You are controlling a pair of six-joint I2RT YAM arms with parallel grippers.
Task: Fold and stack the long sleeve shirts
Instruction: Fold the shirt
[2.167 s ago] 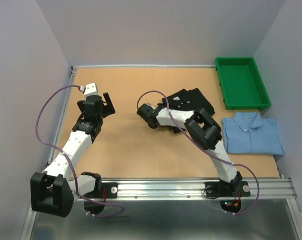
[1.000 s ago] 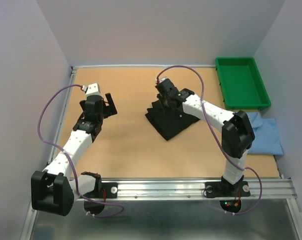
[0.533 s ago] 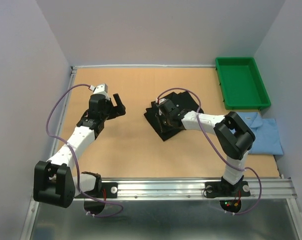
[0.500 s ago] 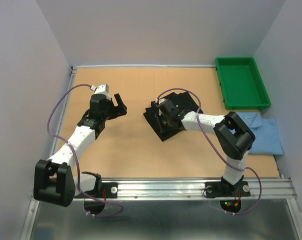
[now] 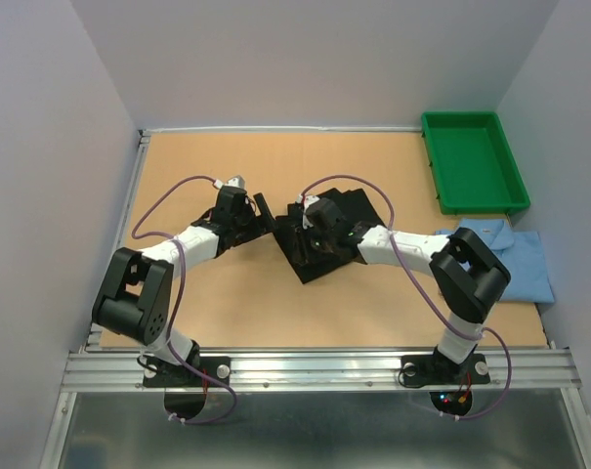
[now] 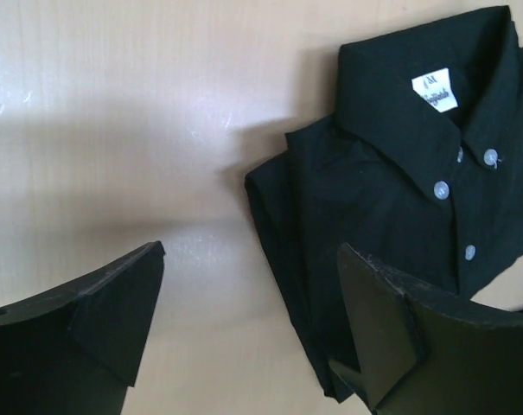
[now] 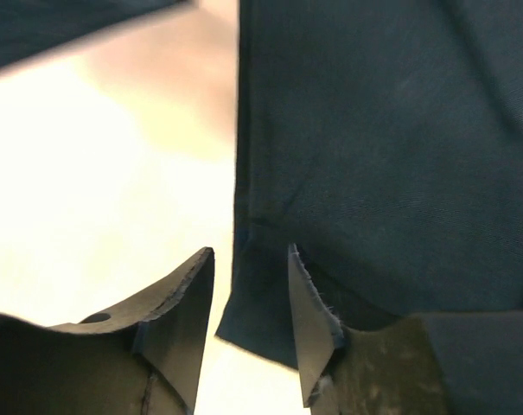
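Well, the black shirt (image 5: 319, 259) lies folded in the middle of the top view. The light blue shirt (image 5: 529, 264) sits at the right edge, partly behind the right arm (image 5: 407, 244). Both are soft, light cloth that slumps, so I'd pinch through all layers at a folded edge. The left gripper (image 6: 244, 320) stands wide apart beside the black shirt's left edge. The right gripper (image 7: 248, 324) shows a narrow gap over a corner, nothing clamped. I can't see the sleeves.
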